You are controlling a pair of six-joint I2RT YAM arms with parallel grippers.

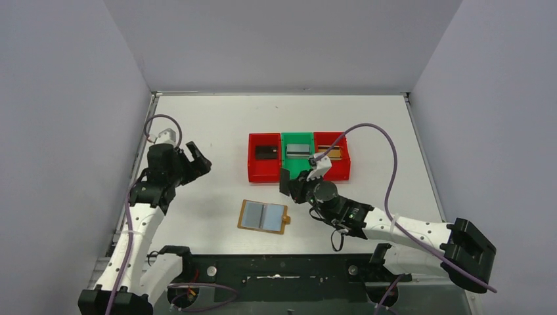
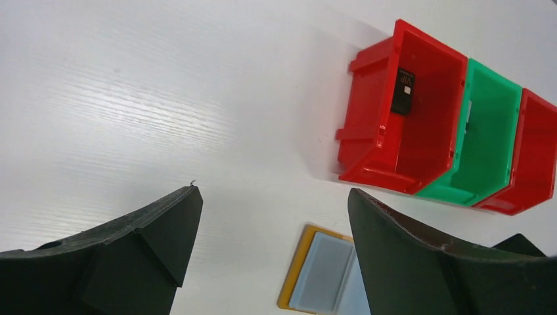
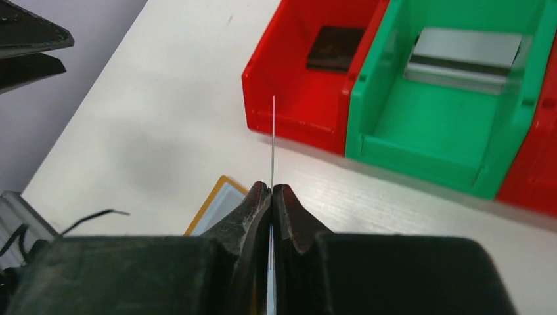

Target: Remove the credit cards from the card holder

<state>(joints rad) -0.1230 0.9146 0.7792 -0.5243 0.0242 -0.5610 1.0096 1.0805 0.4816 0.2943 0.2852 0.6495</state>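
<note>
The card holder (image 1: 263, 216) lies open and flat on the table, tan-edged with pale blue-grey pockets; it also shows in both wrist views (image 2: 322, 275) (image 3: 217, 200). A black credit card (image 1: 265, 151) (image 2: 402, 90) (image 3: 335, 48) lies in the left red bin, a silver-grey one (image 1: 297, 149) (image 3: 466, 49) in the green bin, and a gold-brown one (image 1: 330, 153) in the right red bin. My right gripper (image 1: 287, 184) (image 3: 272, 187) hovers between holder and bins, shut on a thin card (image 3: 273, 138) seen edge-on. My left gripper (image 1: 197, 161) (image 2: 272, 193) is open and empty, well left of the bins.
Three bins stand side by side past the holder: red (image 1: 263, 173), green (image 1: 297, 172), red (image 1: 343, 172). The table's left edge (image 1: 148, 151) runs close to the left arm. A purple cable (image 1: 387, 157) arcs over the right side.
</note>
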